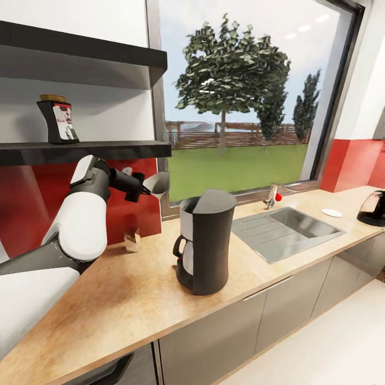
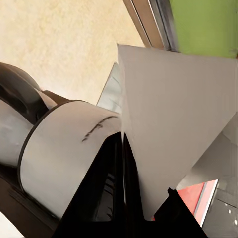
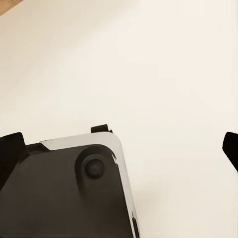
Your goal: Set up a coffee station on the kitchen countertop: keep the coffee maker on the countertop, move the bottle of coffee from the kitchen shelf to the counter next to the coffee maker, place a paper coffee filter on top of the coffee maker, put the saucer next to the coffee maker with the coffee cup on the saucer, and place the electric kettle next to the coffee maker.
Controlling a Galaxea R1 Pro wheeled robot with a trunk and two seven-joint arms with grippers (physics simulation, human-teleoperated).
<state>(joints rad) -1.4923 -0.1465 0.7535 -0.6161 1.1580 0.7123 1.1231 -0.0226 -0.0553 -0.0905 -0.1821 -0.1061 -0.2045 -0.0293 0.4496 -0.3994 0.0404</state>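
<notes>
The left pincer (image 1: 145,188) is squeezed shut on the paper filter (image 1: 159,183), a white cone. It holds the filter up in the air by one edge. The coffee maker (image 1: 205,243) stands on the counter (image 1: 123,289), lower than the pincer and off to the side toward the sink (image 1: 286,227). In the left wrist view the filter (image 2: 173,129) sticks out past the pincer's tips, and the coffee maker's side and jug handle show to the left of it. The job now looks like putting the filter on top of the machine. To do it well, the pincer should slide over until the cone is right above the lid, go down slowly, and let go only when the paper touches. Paper is light, so a quick drop could make it tip off. The right pincer's dark tips (image 3: 11,148) look spread wide apart with nothing in them.
</notes>
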